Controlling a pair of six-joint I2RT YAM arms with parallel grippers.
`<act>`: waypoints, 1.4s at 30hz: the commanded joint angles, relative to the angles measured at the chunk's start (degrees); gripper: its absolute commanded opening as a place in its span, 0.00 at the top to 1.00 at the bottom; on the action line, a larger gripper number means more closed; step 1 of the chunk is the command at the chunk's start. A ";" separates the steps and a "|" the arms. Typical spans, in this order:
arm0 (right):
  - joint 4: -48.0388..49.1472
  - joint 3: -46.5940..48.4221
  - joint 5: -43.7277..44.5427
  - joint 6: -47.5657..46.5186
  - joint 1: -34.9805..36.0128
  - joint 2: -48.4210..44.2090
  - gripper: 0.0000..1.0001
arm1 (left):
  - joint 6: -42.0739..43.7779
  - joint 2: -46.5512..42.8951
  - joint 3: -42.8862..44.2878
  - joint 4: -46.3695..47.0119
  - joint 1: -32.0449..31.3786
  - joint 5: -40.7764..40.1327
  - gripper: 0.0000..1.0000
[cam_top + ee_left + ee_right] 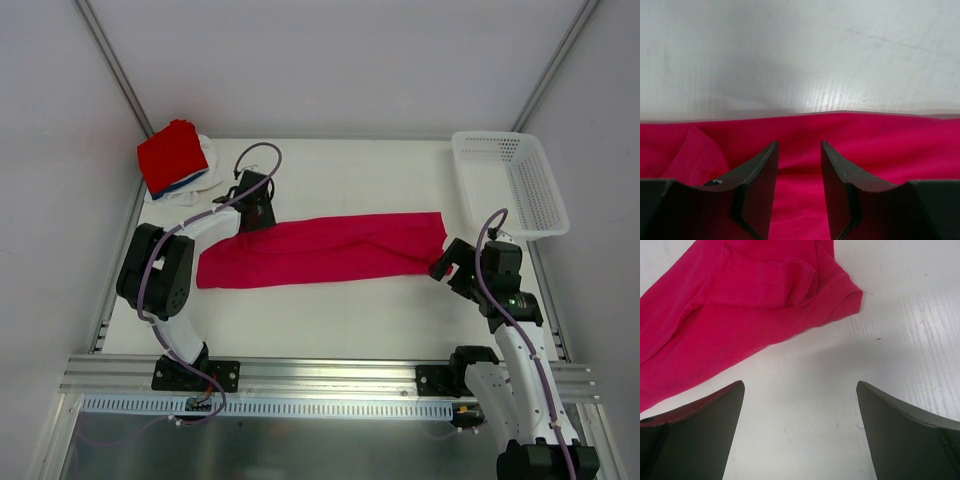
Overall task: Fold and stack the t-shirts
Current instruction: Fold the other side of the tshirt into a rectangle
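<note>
The crimson-pink t-shirt point(320, 250) lies folded into a long strip across the middle of the table. My left gripper point(256, 214) hovers over its far edge near the left end. In the left wrist view the gripper point(799, 145) is open, its jaws a little apart over the cloth point(880, 145), holding nothing. My right gripper point(441, 268) is wide open point(800, 385) over bare table just short of the shirt's right end point(740, 310). A folded stack sits at the far left corner: bright red shirt point(171, 155) on top, blue point(178, 186) and white point(208, 160) edges showing beneath.
A white plastic mesh basket point(535, 205) stands at the far right of the table, close behind my right arm. The table's metal rail point(320, 375) runs along the near edge. White walls enclose the far side and both sides.
</note>
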 commanded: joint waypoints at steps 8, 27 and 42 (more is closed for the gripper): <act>2.21 -1.02 -0.32 -0.38 -0.29 0.45 0.01 | -1.56 -5.80 -7.86 -2.49 -0.27 -6.88 0.60; -0.16 -1.99 -0.50 -0.38 -0.29 -2.36 0.01 | -15.62 -32.69 -28.52 -13.03 -6.94 -10.22 0.64; 0.72 -1.99 -1.03 -0.56 -0.29 -1.13 0.01 | -14.85 -36.86 -26.68 -11.21 -5.56 -30.98 0.64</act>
